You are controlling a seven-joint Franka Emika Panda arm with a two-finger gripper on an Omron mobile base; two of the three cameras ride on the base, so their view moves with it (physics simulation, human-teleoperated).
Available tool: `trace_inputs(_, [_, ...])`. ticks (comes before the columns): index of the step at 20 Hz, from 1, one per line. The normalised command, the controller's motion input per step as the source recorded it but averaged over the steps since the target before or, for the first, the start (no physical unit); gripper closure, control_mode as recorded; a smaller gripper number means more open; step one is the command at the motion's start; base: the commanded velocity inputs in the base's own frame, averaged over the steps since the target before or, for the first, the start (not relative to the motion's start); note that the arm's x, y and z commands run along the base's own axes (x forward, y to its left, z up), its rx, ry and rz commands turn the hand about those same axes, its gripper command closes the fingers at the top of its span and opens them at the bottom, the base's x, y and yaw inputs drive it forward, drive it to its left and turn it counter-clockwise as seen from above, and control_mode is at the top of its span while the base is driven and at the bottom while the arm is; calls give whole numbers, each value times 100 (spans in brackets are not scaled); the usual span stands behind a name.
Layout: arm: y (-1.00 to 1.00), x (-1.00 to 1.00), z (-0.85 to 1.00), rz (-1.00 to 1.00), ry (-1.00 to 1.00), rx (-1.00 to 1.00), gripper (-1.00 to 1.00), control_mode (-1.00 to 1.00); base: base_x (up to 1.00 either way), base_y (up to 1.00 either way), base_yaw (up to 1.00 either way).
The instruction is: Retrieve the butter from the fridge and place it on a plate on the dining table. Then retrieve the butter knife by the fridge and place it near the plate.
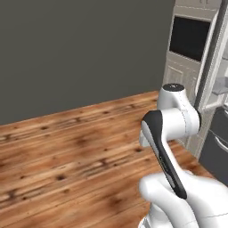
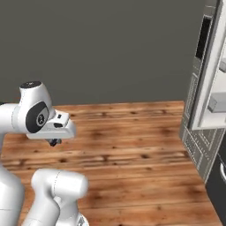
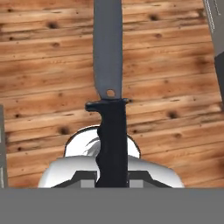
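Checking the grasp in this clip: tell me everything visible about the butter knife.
In the hand view the butter knife runs straight up the frame, away from the hand. It has a flat grey blade with a small hole near its base, a short black guard and a contoured black handle. The handle's lower end sits between the shut gripper fingertips, above the wooden floor.

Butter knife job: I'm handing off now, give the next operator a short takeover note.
Tool: shut on the butter knife, black handle between the fingers, grey blade pointing away over the wooden floor.
Fridge: at the right of the base views, door open, white shelves showing.
Done: knife picked up.
Left: carry it to the dining table and set it near the plate. Whether the butter is plated cannot be told from here.
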Motion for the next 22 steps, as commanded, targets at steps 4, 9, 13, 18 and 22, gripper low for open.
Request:
trace_inputs(4, [0,0,0,0,0,0,100,100,100,26,8])
trace_inputs(9, [0,0,0,0,0,0,100,100,100,32,13])
trace_inputs(13, [0,0,0,0,0,0,100,100,100,63,13])
trace_inputs(18, [0,0,0,0,0,0,100,100,94,52,35])
trace_inputs(22, [0,0,0,0,0,0,100,100,73,46,53])
